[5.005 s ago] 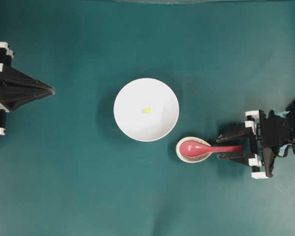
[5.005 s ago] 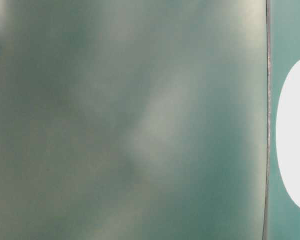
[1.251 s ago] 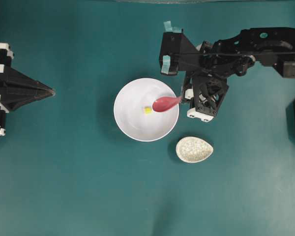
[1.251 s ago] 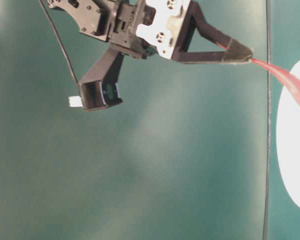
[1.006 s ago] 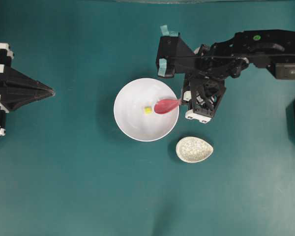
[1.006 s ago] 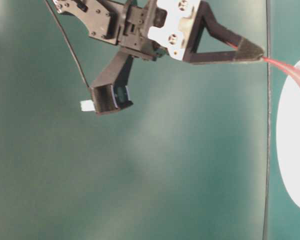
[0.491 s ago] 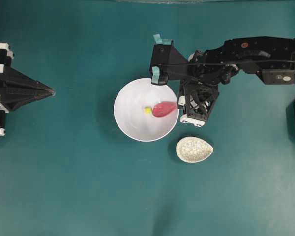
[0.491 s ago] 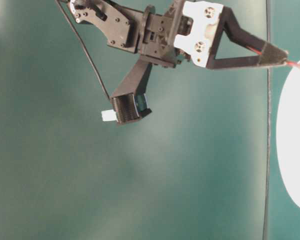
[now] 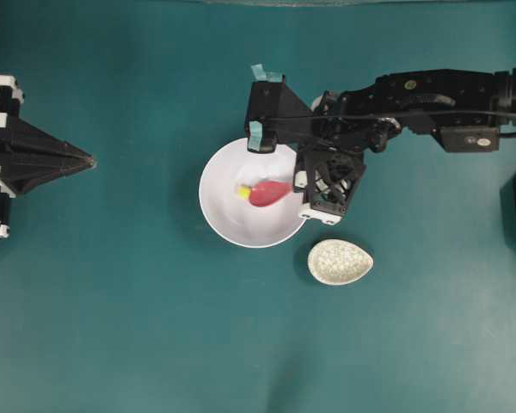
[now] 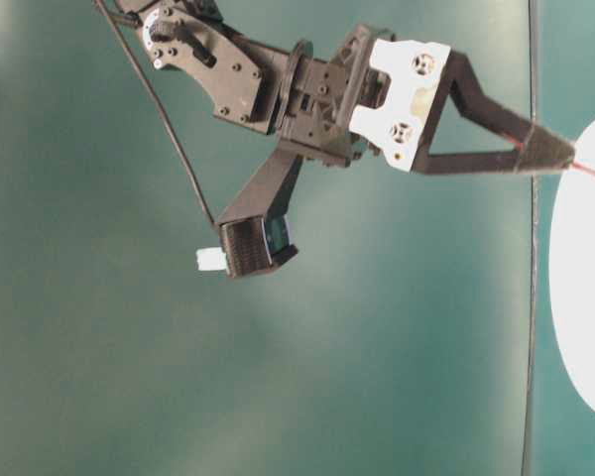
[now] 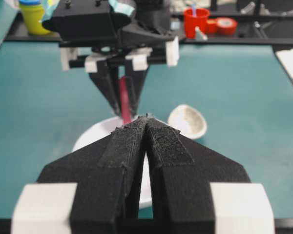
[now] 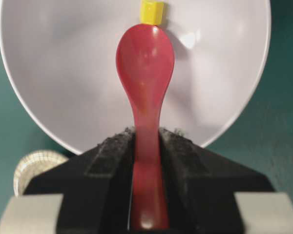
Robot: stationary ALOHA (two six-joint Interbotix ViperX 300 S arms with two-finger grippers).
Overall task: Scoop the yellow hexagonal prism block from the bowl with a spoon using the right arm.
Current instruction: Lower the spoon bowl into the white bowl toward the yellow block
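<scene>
My right arm's black claw (image 12: 146, 146) was clamped on the short straight handle of the glossy pink-red soup spoon (image 12: 145, 68), its two padded jaws pressed against either side of the handle. The spoon's deep oval scoop reached into the glossy round white bowl (image 9: 219, 219), and the tiny bright yellow hexagonal prism block (image 12: 152, 12) sat on the bowl's floor just at the scoop's tip, touching it or very nearly so; it was not yet in the scoop. I judged the block light, hard and likely to skate over the glazed surface, so I'd take it not by pinching but by sliding the scoop's lip under it, using the bowl's rising wall as a backstop. Just outside the bowl lay the small speckled egg-shaped spoon rest (image 9: 340, 261). Well away at the far edge of the teal table (image 9: 155, 344), my left arm's pointed black claw (image 11: 145, 127) was parked, clenched on nothing.
</scene>
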